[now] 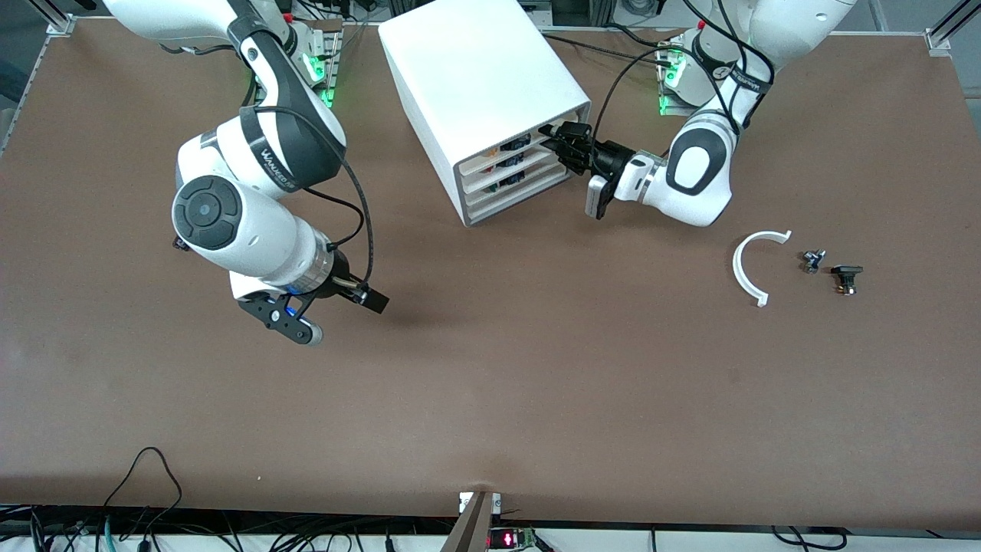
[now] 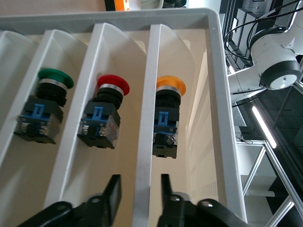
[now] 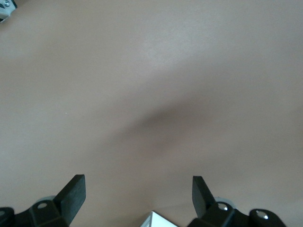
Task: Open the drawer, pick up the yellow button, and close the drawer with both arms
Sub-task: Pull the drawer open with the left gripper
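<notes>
White cabinet (image 1: 483,100) stands on brown tabletop (image 1: 536,368), near the arms' bases, drawer fronts facing the left arm's end. Left gripper (image 1: 558,139) is at the front of the top drawer (image 1: 512,146), its jaws level with that drawer's edge. In the left wrist view the cabinet's open front shows its stacked drawers, seen sideways, one push-button in each of three drawers. The orange-capped button (image 2: 166,120) sits in the top drawer, next to the cabinet's top panel, black body and blue rear visible. A red-capped button (image 2: 105,113) is in the next drawer, a green-capped button (image 2: 45,109) in the one after. Left gripper (image 2: 138,194) has its jaws at a narrow gap, one finger on each side of the divider between the red and orange drawers, holding nothing; whether they touch the divider cannot be told.

Right gripper (image 1: 322,307) hangs over bare tabletop toward the right arm's end, moving. In the right wrist view its jaws (image 3: 138,191) are spread wide, empty.

Toward the left arm's end lie a white curved clip (image 1: 751,264), a small grey part (image 1: 813,260) and a small black part (image 1: 846,277), each apart from the others, all nearer the front camera than the cabinet.
</notes>
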